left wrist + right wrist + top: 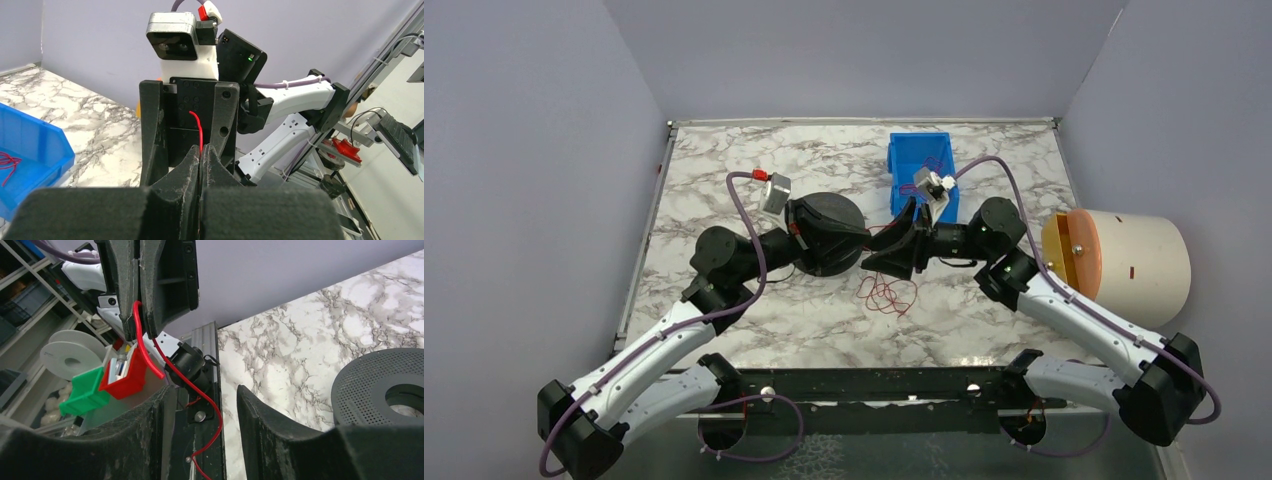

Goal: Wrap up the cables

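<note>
A thin red cable (pixel 884 293) lies in a loose tangle on the marble table (pixel 724 170), and one strand rises to the grippers. My left gripper (pixel 201 150) is shut on that strand (pixel 199 127), whose end sticks up past the fingertips. In the top view my left gripper (pixel 860 240) meets my right gripper (pixel 886 250) tip to tip. My right gripper (pixel 204 388) is open. The red cable (pixel 216 412) hangs from the left gripper's fingers (pixel 127 290) and passes between the right jaws without touching them.
A black perforated spool disc (pixel 829 213) lies under the left wrist and shows in the right wrist view (pixel 385 385). A blue bin (pixel 921 165) holding more red cable (pixel 7 162) stands behind the right gripper. A cream cylinder with an orange lid (pixel 1124 265) lies at the right edge.
</note>
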### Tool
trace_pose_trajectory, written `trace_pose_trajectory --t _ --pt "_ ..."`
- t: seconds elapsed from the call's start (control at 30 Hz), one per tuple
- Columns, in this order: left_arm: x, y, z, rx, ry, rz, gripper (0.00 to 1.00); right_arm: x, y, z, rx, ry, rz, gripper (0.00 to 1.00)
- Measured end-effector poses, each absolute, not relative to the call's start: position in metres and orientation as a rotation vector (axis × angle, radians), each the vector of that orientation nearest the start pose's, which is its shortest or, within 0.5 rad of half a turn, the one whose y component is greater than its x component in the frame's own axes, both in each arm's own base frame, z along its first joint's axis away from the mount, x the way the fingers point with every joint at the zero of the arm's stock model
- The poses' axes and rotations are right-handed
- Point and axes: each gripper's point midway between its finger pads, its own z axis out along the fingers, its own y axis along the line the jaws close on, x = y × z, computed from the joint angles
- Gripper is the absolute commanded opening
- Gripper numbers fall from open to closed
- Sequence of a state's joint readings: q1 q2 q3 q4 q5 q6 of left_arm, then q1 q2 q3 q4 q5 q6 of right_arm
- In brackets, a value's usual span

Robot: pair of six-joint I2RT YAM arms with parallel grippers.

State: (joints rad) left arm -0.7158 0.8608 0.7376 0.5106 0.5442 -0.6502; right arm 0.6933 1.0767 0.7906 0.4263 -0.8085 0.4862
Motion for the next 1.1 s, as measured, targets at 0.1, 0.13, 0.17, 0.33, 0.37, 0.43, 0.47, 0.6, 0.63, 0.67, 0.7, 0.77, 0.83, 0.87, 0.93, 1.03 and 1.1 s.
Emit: trace_pose_trajectory --t 0.1,0.13,0.17,0.33,0.37,0.43,0.47,0.6,0.63,0.67,0.7,0.77,0.83,0.87,0.93,1.03,1.1 --pt "0.158 -0.286 0.393 0.571 1.265 -1.484 0.00 0.164 0.321 0.321 -0.903 1.419 1.509 0.49" --pt "0.159 -0.286 0.393 0.570 1.265 -1.484 0.00 0.163 0.322 0.320 -0.906 1.422 1.513 0.47" --pt "0.159 -0.286 0.393 0.568 1.263 -1.483 0.00 0.163 0.322 0.319 -0.908 1.425 1.515 0.45" --pt "0.160 -0.288 0.393 0.566 1.262 -1.487 0.00 0.162 0.322 0.318 -0.916 1.428 1.525 0.12" --pt "0.160 -0.289 0.392 0.566 1.263 -1.488 0.00 0.162 0.322 0.318 -0.919 1.426 1.525 0.03" --pt "0.161 -0.289 0.392 0.566 1.264 -1.488 0.00 0.161 0.323 0.317 -0.925 1.423 1.526 0.01" --pt "0.161 -0.289 0.392 0.565 1.264 -1.488 0.00 0.160 0.323 0.317 -0.927 1.425 1.527 0.01" --pt "0.161 -0.288 0.393 0.557 1.262 -1.484 0.09 0.159 0.322 0.317 -0.933 1.422 1.521 0.01" --pt "0.162 -0.288 0.394 0.552 1.260 -1.481 0.13 0.158 0.321 0.318 -0.934 1.420 1.519 0.01" --pt "0.162 -0.287 0.394 0.545 1.259 -1.477 0.19 0.157 0.320 0.319 -0.936 1.416 1.516 0.01" --pt "0.162 -0.286 0.394 0.539 1.257 -1.474 0.26 0.156 0.319 0.320 -0.938 1.413 1.512 0.01" --pt "0.162 -0.284 0.394 0.531 1.254 -1.469 0.39 0.155 0.318 0.319 -0.944 1.416 1.502 0.01" --pt "0.162 -0.282 0.395 0.527 1.245 -1.461 0.50 0.154 0.316 0.316 -0.950 1.433 1.492 0.01" --pt "0.162 -0.282 0.396 0.524 1.243 -1.458 0.54 0.154 0.316 0.314 -0.954 1.444 1.487 0.01" --pt "0.163 -0.280 0.396 0.520 1.242 -1.450 0.59 0.154 0.315 0.308 -0.960 1.478 1.476 0.01" --pt "0.164 -0.277 0.395 0.513 1.245 -1.420 0.63 0.155 0.313 0.300 -0.969 1.529 1.453 0.01" --pt "0.165 -0.274 0.393 0.509 1.253 -1.391 0.65 0.154 0.311 0.299 -0.976 1.553 1.440 0.01"
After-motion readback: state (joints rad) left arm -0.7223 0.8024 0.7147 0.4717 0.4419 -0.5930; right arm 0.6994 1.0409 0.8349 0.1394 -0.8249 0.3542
